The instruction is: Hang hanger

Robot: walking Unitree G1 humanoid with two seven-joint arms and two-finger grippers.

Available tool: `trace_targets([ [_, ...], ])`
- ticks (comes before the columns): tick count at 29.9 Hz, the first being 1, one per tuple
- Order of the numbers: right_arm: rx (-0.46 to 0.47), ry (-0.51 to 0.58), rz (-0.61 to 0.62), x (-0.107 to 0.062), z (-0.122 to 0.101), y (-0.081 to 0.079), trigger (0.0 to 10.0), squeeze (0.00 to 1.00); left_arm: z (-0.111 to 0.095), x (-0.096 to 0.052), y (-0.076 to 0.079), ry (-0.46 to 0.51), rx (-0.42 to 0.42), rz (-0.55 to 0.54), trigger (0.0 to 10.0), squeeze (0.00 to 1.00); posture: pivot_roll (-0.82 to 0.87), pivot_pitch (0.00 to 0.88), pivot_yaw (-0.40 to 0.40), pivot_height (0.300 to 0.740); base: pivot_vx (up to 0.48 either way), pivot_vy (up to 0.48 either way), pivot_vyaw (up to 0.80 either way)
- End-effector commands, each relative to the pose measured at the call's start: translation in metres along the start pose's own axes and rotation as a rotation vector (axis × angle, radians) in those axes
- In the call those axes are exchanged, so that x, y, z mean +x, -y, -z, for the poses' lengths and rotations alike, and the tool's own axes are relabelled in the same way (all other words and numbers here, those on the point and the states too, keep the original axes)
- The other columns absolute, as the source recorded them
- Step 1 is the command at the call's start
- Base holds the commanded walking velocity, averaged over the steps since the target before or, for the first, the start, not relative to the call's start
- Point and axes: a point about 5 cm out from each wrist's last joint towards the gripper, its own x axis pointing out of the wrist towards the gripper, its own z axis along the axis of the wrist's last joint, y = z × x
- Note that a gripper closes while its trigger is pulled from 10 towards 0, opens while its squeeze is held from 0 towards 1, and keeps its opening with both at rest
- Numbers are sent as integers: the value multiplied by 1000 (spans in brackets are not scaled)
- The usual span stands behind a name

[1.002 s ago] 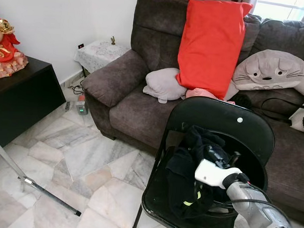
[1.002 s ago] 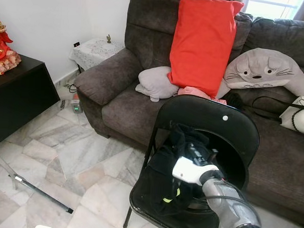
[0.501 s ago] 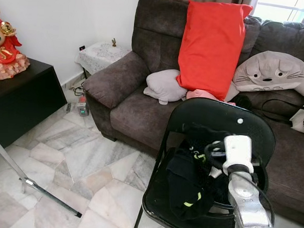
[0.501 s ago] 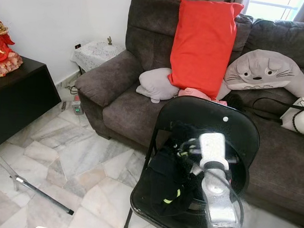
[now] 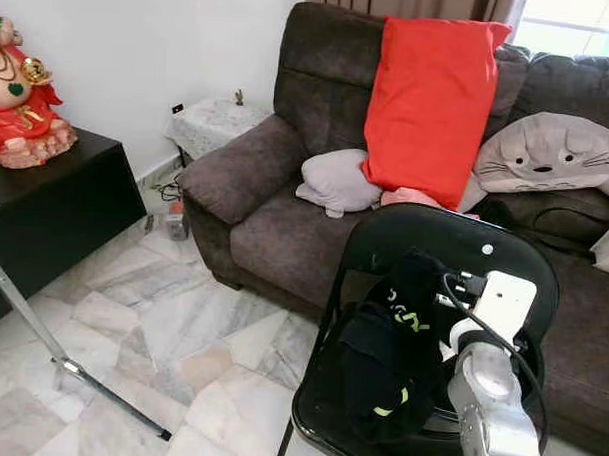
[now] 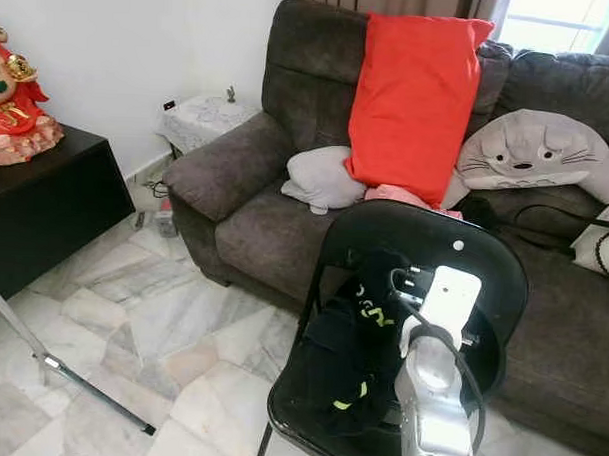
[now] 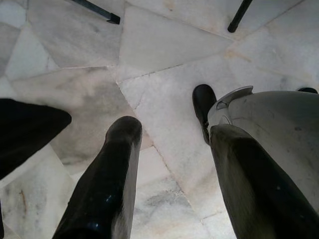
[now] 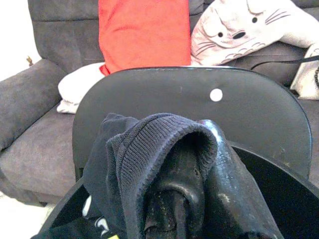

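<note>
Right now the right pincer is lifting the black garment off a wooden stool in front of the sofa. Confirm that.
Not a wooden stool: it is a black folding chair, as the left eye view shows. The right pincer is lifting the black garment off it, in front of the sofa.

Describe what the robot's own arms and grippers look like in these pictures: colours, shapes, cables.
The right arm is a silver metal tube ending in a white boxy wrist block, with a black cable looping along it. The right gripper has glossy black fingers. The left gripper has two long, rounded black fingers, smooth and slightly shiny.
</note>
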Motion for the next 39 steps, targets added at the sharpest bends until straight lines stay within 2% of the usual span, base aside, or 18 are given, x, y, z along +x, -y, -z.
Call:
trace_targets([
  [1,-4,24,-21,0,-9,-6,10000,0,8,-2,-4,-28,14,-7,10000,0,35,0,40,740,0,0,0],
  [4,-11,65,-23,0,-16,-9,10000,0,8,-3,-7,-26,-2,-23,10000,0,36,16,40,740,0,0,529],
  [6,-71,90,-9,1,-20,-6,10000,0,8,-3,-6,-22,-11,-25,10000,0,36,21,36,740,0,0,794],
  [11,-122,156,-29,1,-32,-10,10000,0,8,-3,-7,-31,-14,-25,10000,0,27,37,48,740,0,0,794],
  [16,-146,164,-33,2,-33,-14,10000,0,9,-3,-8,-35,-15,-43,10000,0,35,47,48,740,0,0,794],
  [17,-192,174,-62,1,-32,-19,10000,0,9,-3,-9,-31,-21,-56,10000,0,39,49,47,740,0,0,794],
  [19,-211,182,-77,0,-32,-21,10000,0,8,-3,-9,-29,-22,-60,10000,0,39,50,46,740,0,0,794],
  [20,-250,202,-103,-1,-33,-25,10000,0,8,-3,-9,-26,-18,-60,10000,0,37,52,47,740,0,0,794],
  [21,-336,247,-155,-3,-36,-32,10000,0,8,-3,-9,-24,-16,-59,10000,0,37,52,47,740,0,0,794],
  [22,-336,247,-155,-3,-36,-32,10000,0,8,-3,-9,-24,-16,-59,10000,0,37,52,47,740,0,0,794],
  [23,-401,286,-197,-6,-39,-38,10000,0,8,-3,-9,-24,-18,-60,10000,0,31,56,47,740,0,0,794],
  [26,-501,370,-305,-14,-42,-52,10000,0,7,-3,-9,-21,-22,-61,10000,0,28,59,43,740,0,0,794],
  [31,-487,400,-364,-18,-45,-62,10000,0,7,-3,-8,-19,-24,-59,10000,0,30,61,41,740,0,0,794],
  [35,-489,473,-471,-28,-51,-78,10000,0,7,-3,-8,-19,-25,-61,10000,0,31,62,39,740,0,0,794],
  [39,-501,552,-535,-35,-58,-85,10000,0,7,-3,-7,-19,-22,-57,10000,0,30,60,37,740,0,0,794],
])
